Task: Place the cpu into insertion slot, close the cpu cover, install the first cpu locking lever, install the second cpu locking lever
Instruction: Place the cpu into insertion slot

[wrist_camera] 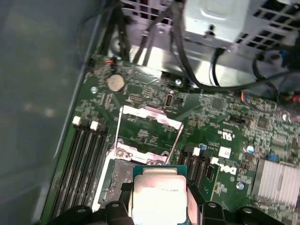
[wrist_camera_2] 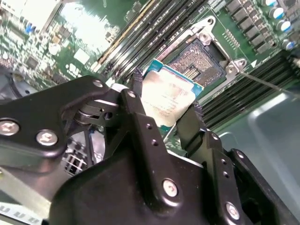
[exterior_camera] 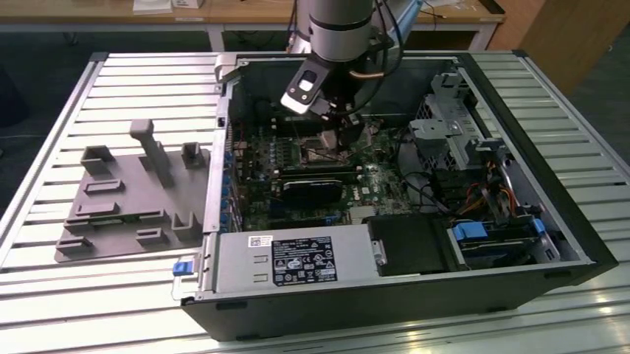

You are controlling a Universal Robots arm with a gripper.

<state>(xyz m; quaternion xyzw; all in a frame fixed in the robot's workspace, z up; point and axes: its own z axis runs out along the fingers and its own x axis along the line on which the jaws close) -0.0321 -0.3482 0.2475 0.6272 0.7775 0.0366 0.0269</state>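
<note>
While the cpu (wrist_camera_2: 173,91) is pinched by two opposite edges between the fingers (wrist_camera_2: 143,117) of the gripper (wrist_camera_2: 166,96), its silver-grey top is turned toward the wrist, and a green rim is seen around it. The chip is judged to be held off the board, not yet seated. Just beyond the fingertips and below the chip, the insertion slot (wrist_camera_2: 197,63) is seen open, its dark contact field bare. In the first wrist view the cpu (wrist_camera: 159,194) is seen overlapping the near part of the insertion slot (wrist_camera: 117,176). The chip's edges are judged somewhat turned relative to the socket's rim, so the chip must be rotated as well as moved forward and down from the tool. Farther out, on the slot's side away from the gripper, the cpu cover (wrist_camera: 157,118) is swung back, open. A thin wire lever (wrist_camera_2: 265,82) is seen beside the slot, apparently released. Long memory slots (wrist_camera: 84,159) are set beside the socket on the green board (wrist_camera: 220,112), inside the computer case (exterior_camera: 394,302).
</note>
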